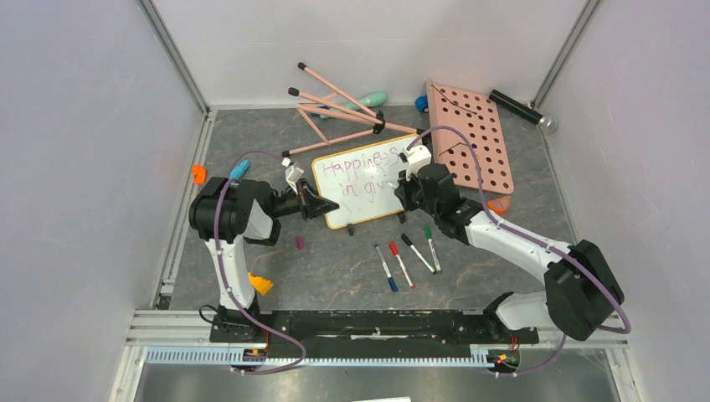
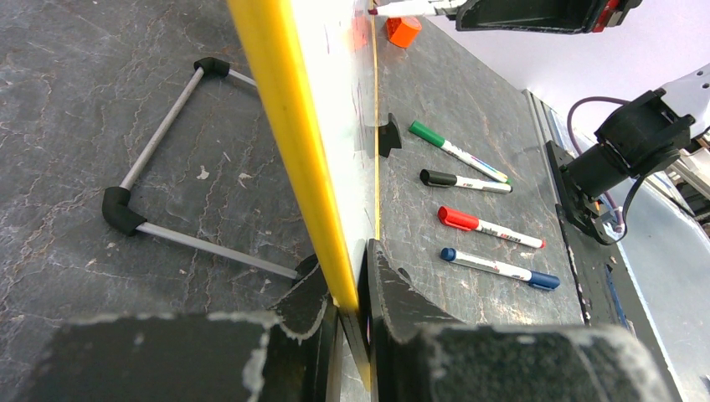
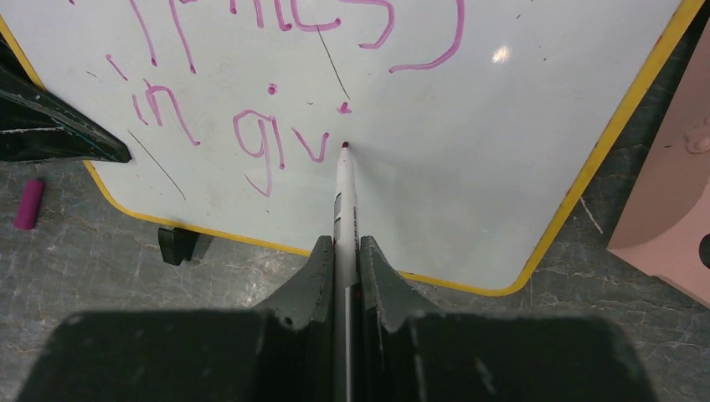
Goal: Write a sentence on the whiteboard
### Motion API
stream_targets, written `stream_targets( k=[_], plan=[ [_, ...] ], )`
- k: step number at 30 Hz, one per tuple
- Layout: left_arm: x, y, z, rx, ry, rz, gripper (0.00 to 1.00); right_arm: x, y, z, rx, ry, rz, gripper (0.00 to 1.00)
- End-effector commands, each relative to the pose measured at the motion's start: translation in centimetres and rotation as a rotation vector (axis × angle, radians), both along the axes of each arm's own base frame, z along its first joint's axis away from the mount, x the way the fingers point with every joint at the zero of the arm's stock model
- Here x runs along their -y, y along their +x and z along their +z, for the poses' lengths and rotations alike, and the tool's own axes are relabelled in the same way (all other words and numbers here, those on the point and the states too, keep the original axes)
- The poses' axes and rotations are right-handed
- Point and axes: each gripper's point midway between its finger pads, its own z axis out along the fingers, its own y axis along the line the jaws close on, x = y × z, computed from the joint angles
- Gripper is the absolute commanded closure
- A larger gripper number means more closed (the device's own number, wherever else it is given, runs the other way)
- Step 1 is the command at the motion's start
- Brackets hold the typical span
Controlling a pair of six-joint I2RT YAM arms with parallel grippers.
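Dark surface (image 1: 335, 276) underneath. At its centre, whiteboard (image 1: 373, 209), rim pinched at 9 o'clock by left end effector (image 2: 352, 276), fingers narrowed on the yellow edge. At the board's 3 o'clock, right end effector (image 3: 343, 251), clamped tight on a marker (image 3: 345, 201), tip meeting the board. Sentence (image 1: 358, 167) in purple-pink, reading "Happiness / in giv". At 6 o'clock, four spare markers (image 1: 418, 253) lying side by side.

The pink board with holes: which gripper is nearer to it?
Right. The right gripper sits just left of the pink board; the left gripper is at the whiteboard's far edge.
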Motion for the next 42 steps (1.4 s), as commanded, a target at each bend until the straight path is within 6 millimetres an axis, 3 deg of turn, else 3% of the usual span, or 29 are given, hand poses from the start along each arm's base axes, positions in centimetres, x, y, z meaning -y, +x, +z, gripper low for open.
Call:
stream_targets(
  k=[1, 9, 22, 33, 42],
  plan=[
    [-1.0, 1.9, -1.3, 0.170, 0.061, 0.080, 0.97, -0.8, 1.4, 1.6, 0.045, 0.027, 0.000, 1.00],
    [-1.0, 1.9, -1.3, 0.170, 0.061, 0.079, 0.97, -0.9, 1.9, 1.7, 0.045, 0.023, -0.004, 1.00],
    [-1.0, 2.0, -1.3, 0.169, 0.061, 0.081, 0.97, 0.3, -0.6, -1.8, -0.023, 0.006, -0.001, 1.00],
    [-1.0, 1.9, -1.4, 0.170, 0.063, 0.079, 0.97, -0.4, -0.3, 2.7, 0.048, 0.059, 0.029, 1.00],
    [-1.0, 1.9, -1.3, 0.171, 0.062, 0.078, 0.97, 0.6, 0.4, 3.3, 0.064, 0.025, -0.024, 1.00]
  ],
)
